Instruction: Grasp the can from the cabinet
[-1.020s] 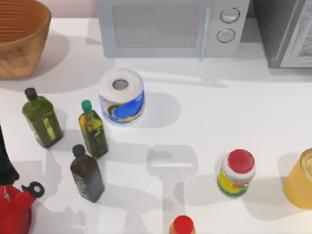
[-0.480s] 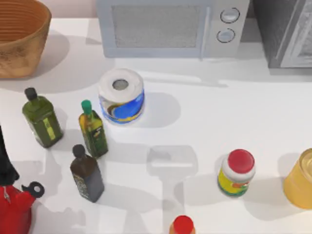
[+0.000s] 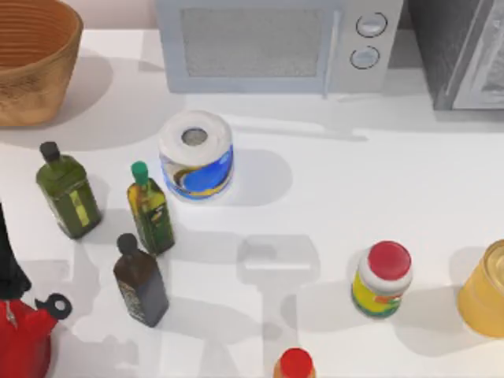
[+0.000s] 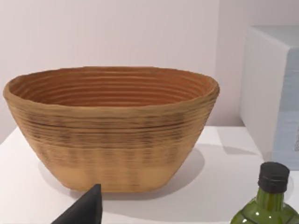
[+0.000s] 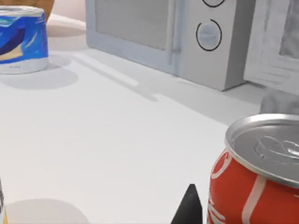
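Note:
A red can [image 5: 257, 182] with a silver lid stands upright on the white table, close in front of the right wrist camera. A dark part of my right gripper [image 5: 189, 209] rises just beside the can, and I cannot tell whether they touch. The grey cabinet [image 3: 463, 53] stands at the table's far right corner, next to the microwave, and appears again as the cabinet [image 5: 275, 42] behind the can. A dark part of my left gripper [image 4: 84, 211] points toward a woven basket [image 4: 112, 126].
A microwave [image 3: 276, 43] lines the back edge and the basket [image 3: 31, 59] sits far left. Three dark bottles [image 3: 142, 279], a paper roll [image 3: 195, 153], a red-lidded jar [image 3: 382, 279], a yellow container [image 3: 484, 291] and a red object [image 3: 24, 339] stand about.

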Action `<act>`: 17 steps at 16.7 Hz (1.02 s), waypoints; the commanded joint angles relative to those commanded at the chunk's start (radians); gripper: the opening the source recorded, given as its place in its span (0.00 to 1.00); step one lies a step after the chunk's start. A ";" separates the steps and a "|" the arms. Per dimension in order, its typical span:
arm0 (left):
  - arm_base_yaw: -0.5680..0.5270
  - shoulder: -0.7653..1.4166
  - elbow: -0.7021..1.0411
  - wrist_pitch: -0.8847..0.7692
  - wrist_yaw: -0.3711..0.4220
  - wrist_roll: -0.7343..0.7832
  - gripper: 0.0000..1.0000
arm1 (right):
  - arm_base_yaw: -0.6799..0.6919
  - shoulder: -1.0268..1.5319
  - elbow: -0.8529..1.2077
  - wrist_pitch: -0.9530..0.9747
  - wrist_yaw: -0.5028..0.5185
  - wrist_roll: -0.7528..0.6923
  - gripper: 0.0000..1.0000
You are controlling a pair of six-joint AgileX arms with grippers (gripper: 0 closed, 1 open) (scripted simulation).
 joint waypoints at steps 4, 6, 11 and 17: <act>0.000 0.000 0.000 0.000 0.000 0.000 1.00 | 0.002 0.004 0.003 -0.007 0.000 -0.007 0.00; 0.000 0.000 0.000 0.000 0.000 0.000 1.00 | 0.002 0.004 0.003 -0.007 0.000 -0.007 0.00; 0.000 0.000 0.000 0.000 0.000 0.000 1.00 | 0.002 0.004 0.003 -0.007 0.000 -0.007 0.38; 0.000 0.000 0.000 0.000 0.000 0.000 1.00 | 0.002 0.004 0.003 -0.007 0.000 -0.007 0.83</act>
